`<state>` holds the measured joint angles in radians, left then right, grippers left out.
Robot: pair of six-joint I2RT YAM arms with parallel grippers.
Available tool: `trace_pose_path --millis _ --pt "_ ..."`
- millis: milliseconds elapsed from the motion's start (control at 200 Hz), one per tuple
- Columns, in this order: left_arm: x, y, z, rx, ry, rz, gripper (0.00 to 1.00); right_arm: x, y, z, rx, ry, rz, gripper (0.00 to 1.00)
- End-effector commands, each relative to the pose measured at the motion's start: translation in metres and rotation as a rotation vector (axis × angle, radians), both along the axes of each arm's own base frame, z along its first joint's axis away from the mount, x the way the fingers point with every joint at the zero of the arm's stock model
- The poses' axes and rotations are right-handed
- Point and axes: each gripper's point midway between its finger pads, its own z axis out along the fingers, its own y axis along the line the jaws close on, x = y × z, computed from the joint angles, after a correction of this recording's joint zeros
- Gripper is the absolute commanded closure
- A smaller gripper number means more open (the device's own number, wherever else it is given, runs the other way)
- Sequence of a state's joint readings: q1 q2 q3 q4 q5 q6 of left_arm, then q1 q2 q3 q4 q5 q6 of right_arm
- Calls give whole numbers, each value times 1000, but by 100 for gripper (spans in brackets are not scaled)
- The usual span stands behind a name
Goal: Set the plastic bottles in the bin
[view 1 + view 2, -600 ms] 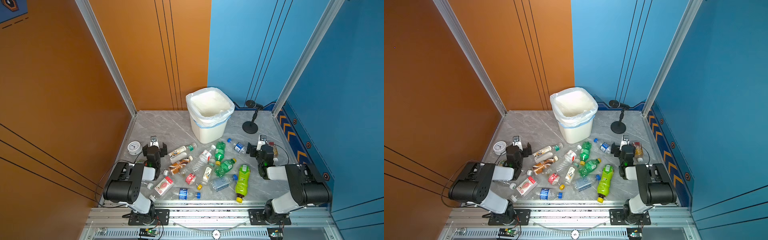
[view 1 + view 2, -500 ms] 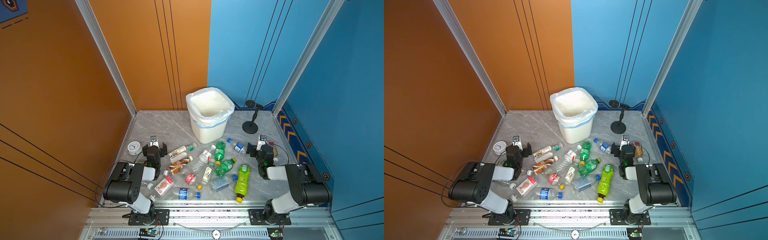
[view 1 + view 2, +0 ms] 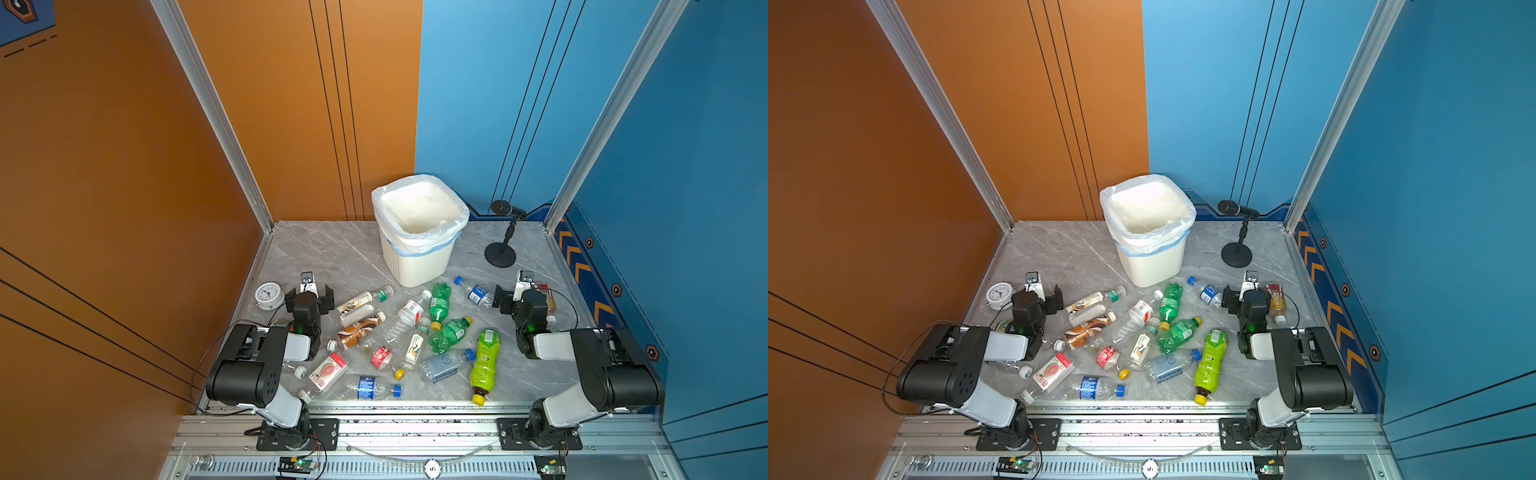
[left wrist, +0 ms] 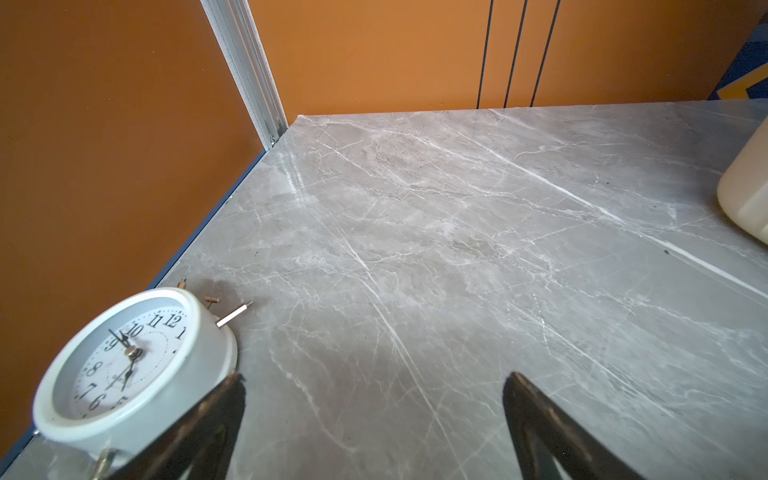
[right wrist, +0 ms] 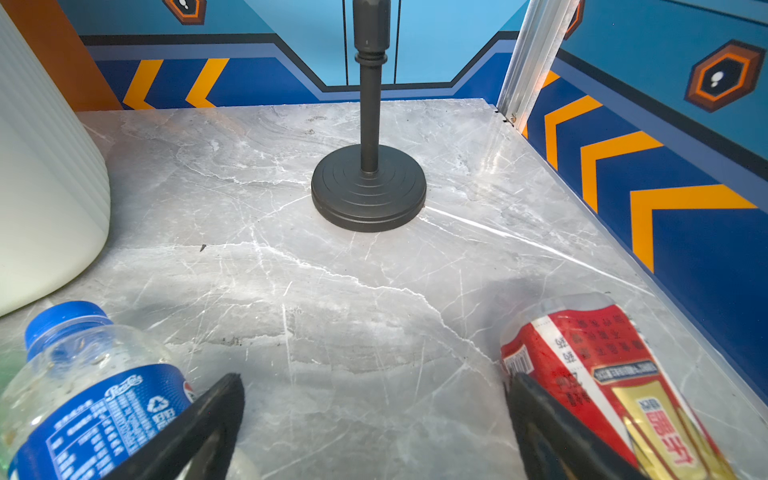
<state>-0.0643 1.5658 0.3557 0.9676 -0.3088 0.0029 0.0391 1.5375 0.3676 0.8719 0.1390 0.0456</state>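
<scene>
2 sets of fingers, both spread wide, both holding nothing. Between the right fingers there is only bare table. The Pepsi bottle lies just beside 1 finger at the lower left of the right wrist view, and the red bottle just beside the other at the lower right. These fingers straddle the gap between 2 bottles, not a bottle.

In a top view the Pepsi bottle is just left of the right fingers. Its long axis is slanted, blue cap at upper left, base at lower right. The red bottle is just to their right and runs nearly up-down in the frame, white cap toward the lower edge. It lies about parallel to the fingers, so a plain sideways shift would probably bracket it, while the Pepsi bottle would likely need a wrist turn too.

The left fingers are over bare table with the clock just beside them at lower left. Their nearest bottle, the green-capped bottle, lies to their right in a top view, slanting up toward the bin.

The bin stands upright above centre with no bottle showing inside. The other bottles lie scattered at lower centre. The right arm looks nearer a grasp.
</scene>
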Motion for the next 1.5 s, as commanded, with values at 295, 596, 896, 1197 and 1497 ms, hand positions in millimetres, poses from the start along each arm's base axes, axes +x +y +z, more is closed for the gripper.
trace_pose_path --millis 295,596,896,1197,1497 --pt "4 0 -1 -28 7 -14 2 4 -5 6 8 -9 -24 1" --pt "2 1 8 -7 -1 9 2 9 -6 17 13 14 -29 0" --pt "-26 2 125 -346 39 188 2 -13 -18 143 263 -54 -209 0" --pt "-59 -15 147 -465 -5 54 2 -72 -59 104 471 223 -307 1" --pt "-61 -18 135 -503 41 38 2 -58 -94 44 454 447 -411 0"
